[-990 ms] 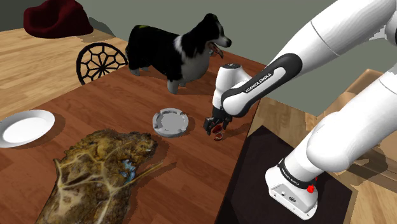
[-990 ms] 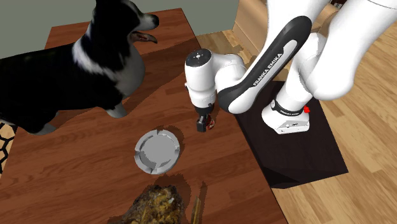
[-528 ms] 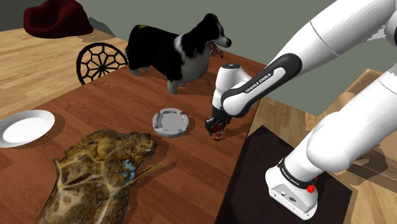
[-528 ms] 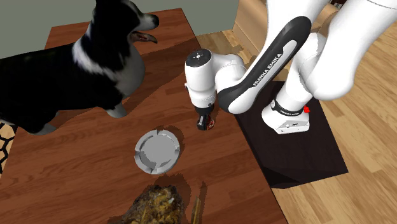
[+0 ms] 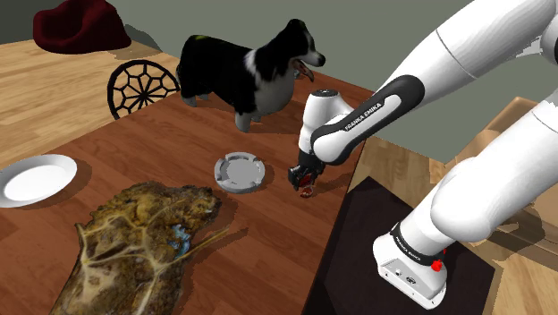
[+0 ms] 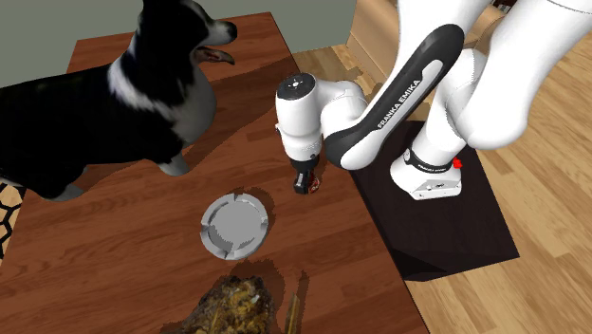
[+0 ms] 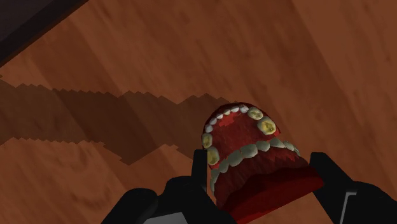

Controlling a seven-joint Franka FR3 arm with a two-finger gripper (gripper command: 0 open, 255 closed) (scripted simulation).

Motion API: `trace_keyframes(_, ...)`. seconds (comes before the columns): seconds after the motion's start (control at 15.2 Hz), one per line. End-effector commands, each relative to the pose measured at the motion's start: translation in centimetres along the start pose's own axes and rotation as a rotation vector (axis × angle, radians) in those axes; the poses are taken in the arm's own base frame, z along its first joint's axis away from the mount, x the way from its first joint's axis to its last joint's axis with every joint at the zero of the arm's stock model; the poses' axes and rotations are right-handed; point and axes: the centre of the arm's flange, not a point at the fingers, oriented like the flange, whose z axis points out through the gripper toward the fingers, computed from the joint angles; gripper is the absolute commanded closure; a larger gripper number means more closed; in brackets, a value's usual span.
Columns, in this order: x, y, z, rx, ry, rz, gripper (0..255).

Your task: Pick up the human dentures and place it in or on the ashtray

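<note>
Two fingers (image 7: 324,168) of the black gripper (image 7: 261,170) clasp the red-gummed, white-toothed dentures (image 7: 245,149) low over the brown wooden worktop (image 5: 134,143), so the grasp looks made; next they need lifting across to the round grey ashtray (image 5: 239,171) nearby.

the dentures (image 7: 245,137) are deep red with white and yellowish teeth. the gripper (image 7: 258,160) is all black. the ashtray (image 5: 240,172) is pale grey, the dog (image 5: 246,76) black and white, the plate (image 5: 36,177) white, the table (image 5: 161,134) reddish-brown with wood grain.
</note>
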Motion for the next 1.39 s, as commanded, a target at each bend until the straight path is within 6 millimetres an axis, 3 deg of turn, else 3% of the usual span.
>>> trace_keyframes(0.0,-0.1,0.0,-0.5,0.0,-0.001,0.0,255)
trace_keyframes(1.25,-1.1,0.1,-10.0,0.0,-0.001,0.0,255)
trace_keyframes(1.32,-0.2,-0.8,-10.1,0.0,-0.001,0.0,255)
